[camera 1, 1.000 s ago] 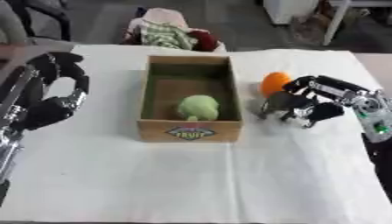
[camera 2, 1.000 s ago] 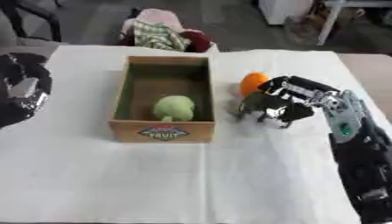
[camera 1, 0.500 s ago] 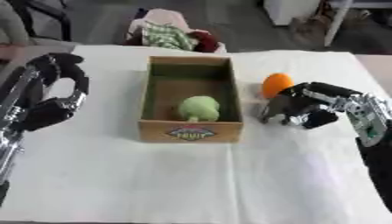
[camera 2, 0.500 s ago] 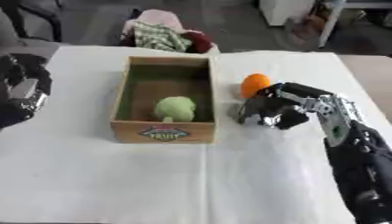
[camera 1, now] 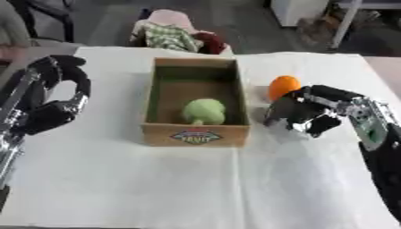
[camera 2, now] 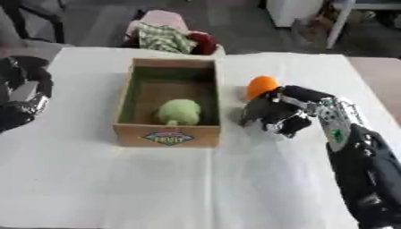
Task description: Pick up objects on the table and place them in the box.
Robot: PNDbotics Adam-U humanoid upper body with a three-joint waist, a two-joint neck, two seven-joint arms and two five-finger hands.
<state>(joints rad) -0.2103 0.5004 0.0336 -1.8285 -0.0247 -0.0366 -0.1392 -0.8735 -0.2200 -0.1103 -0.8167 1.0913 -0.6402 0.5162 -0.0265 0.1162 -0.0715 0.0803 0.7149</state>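
— What was seen on the desk (camera 1: 117, 179)?

— A white-covered desk was seen, with a cardboard box (camera 1: 196, 134) set near its middle, a fruit label shown on its near wall. A pale green, rounded object (camera 1: 203, 110) was found lying inside the box, toward the near end.

— And the other object?

— An orange ball-shaped object (camera 1: 283, 86) was seen on the desk just to the right of the box, outside it, near the far side of the right hand (camera 1: 309, 117).

— How was that hand held?

— It was lowered to the desk beside the box's right wall, with its fingers (camera 2: 262, 117) curled downward and inward. A dark grey object could be made out within them; the orange object was left just beyond the knuckles, and whether it was touched could not be told.

— And the left hand?

— The left hand (camera 1: 55, 105) was seen at the left edge, well apart from the box, raised with its fingers curled over in an arc. Nothing was held in it.

— Anything else?

— A heap of cloth (camera 1: 176, 33), pink, checked green and dark red, was seen past the far edge of the desk.
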